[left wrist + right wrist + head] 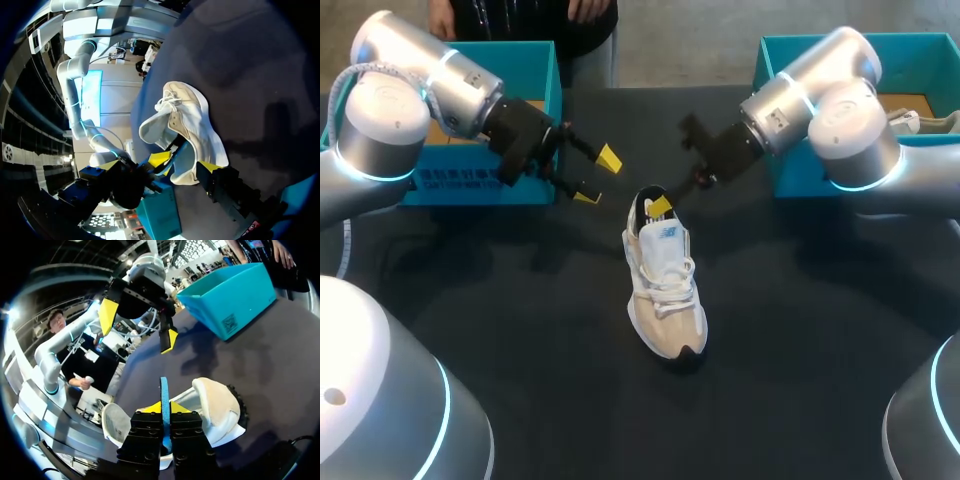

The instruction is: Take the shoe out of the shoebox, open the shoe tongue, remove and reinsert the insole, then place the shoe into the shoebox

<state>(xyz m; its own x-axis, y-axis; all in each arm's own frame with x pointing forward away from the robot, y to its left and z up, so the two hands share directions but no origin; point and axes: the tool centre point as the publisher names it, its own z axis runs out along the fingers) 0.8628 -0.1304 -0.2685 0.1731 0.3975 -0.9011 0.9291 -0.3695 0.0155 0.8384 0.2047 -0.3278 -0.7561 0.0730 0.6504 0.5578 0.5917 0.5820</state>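
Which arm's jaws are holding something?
The right arm: its jaws are shut on the blue insole at the shoe's opening. The left arm's jaws stand open, holding nothing.

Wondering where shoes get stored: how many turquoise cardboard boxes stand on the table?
2. The left turquoise cardboard box stands at the dark table's back left, the right turquoise cardboard box at its back right.

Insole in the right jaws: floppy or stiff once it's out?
Likely bendy: the insole looks thin edge-on, yet stands straight between the jaws of the right gripper. Likely light too. The shoe, otherwise unheld, may lift along.
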